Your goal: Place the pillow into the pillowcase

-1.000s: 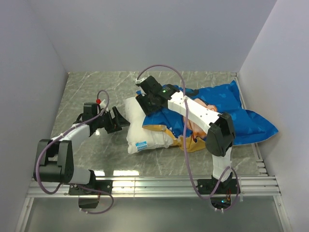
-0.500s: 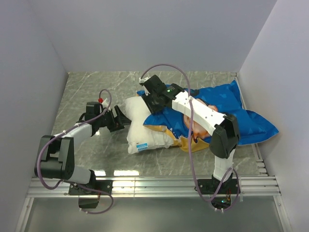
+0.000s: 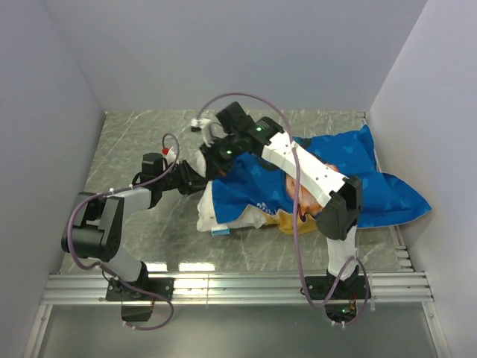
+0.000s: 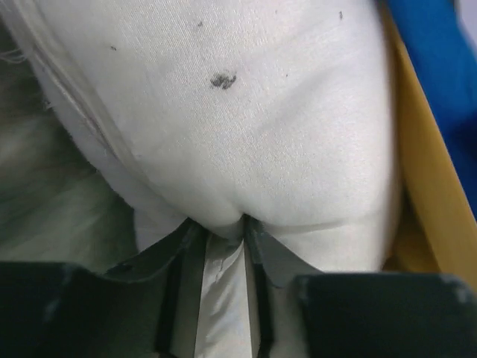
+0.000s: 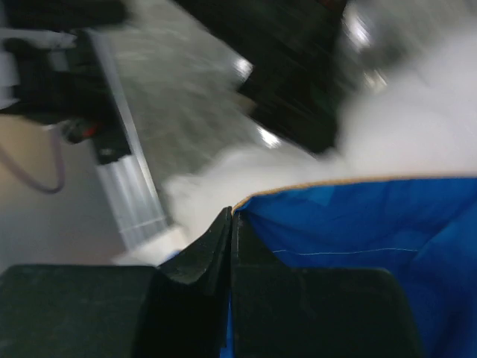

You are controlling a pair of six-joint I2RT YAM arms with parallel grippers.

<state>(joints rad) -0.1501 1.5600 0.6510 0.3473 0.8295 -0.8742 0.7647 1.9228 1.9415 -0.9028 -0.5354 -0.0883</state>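
The pillow (image 3: pixel 203 212) lies across the middle of the grey marbled tabletop (image 3: pixel 134 142), with most of its length covered by the pillowcase (image 3: pixel 373 186). Only the pillow's left end and a strip along its near edge show white. The blue face of the pillowcase is uppermost, and some of its orange-yellow side shows at the near edge. The rest of the case trails off to the right, loose and crumpled, towards the side wall.

The left end effector (image 3: pixel 192 179) reaches in from the left and meets the exposed left end of the pillow. In the left wrist view its fingers (image 4: pixel 190 253) are pinched on a fold of the white pillow fabric (image 4: pixel 246 134), which bulges up above them. The yellow-lined rim of the pillowcase (image 4: pixel 417 186) runs just beside that end, on the right.

The right end effector (image 3: pixel 211 149) sits above the pillow's far left corner, close to the left one. In the blurred right wrist view, its fingers (image 5: pixel 223 239) are pressed together on the blue hem of the pillowcase (image 5: pixel 358 239). White pillow (image 5: pixel 402 127) shows just beyond that hem.
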